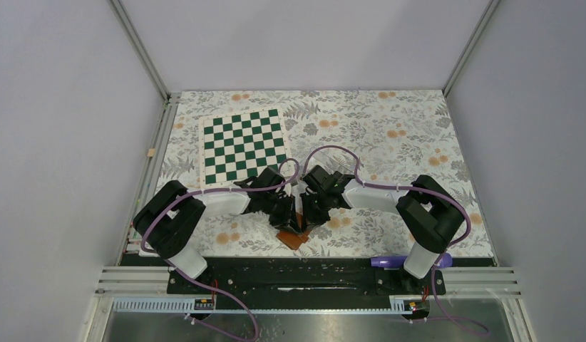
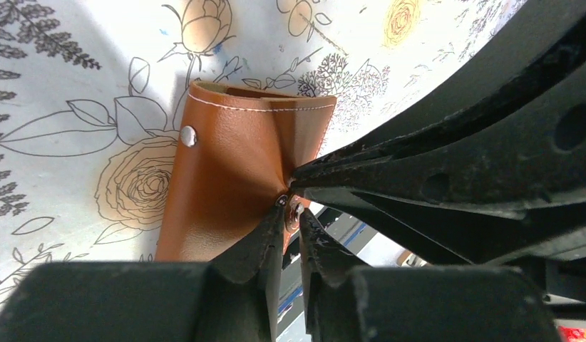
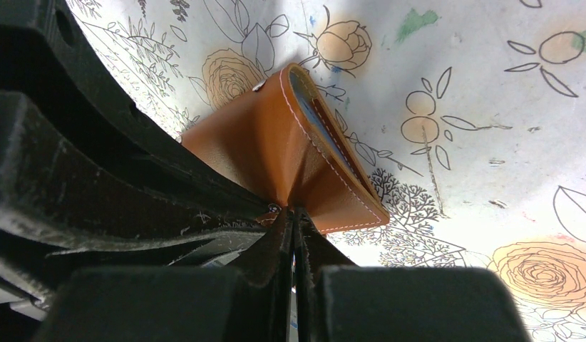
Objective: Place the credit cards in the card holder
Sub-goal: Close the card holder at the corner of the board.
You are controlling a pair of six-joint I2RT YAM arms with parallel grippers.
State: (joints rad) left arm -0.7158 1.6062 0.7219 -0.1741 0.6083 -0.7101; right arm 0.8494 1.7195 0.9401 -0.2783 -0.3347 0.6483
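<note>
The left gripper [image 2: 291,214] and right gripper [image 3: 294,214] pinch the holder [image 2: 233,164] mid-frame, whose soft, floppy-looking leather is probably best held by its stitched edge.

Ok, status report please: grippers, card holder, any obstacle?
Left gripper shut on card holder. Right gripper shut on it too. Credit cards not in view. Chessboard lies apart.

The card holder [image 2: 233,164] is tan-brown leather with white stitching and a silver snap [image 2: 188,135]; its inner sleeve [image 3: 326,132] shows pale blue. The tablecloth [image 1: 404,114] is white with grey foliage and orange roses. The chessboard [image 1: 244,144] is checked green and white. The cables [image 1: 329,147] are purple.
</note>
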